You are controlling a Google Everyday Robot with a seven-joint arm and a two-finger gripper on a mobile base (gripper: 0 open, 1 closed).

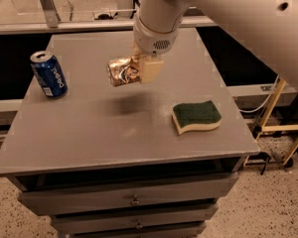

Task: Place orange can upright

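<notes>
The orange can (122, 71) is coppery with pale mottled markings. It lies on its side in the air above the middle of the grey table (89, 133), its shadow on the top below it. My gripper (141, 68) comes down from the white arm and is shut on the can's right end. The can's left end points to the left.
A blue Pepsi can (48, 74) stands upright at the table's left side. A green and yellow sponge (196, 116) lies at the right. Drawers sit under the table's front edge. A yellow-framed stand is on the floor at the far right.
</notes>
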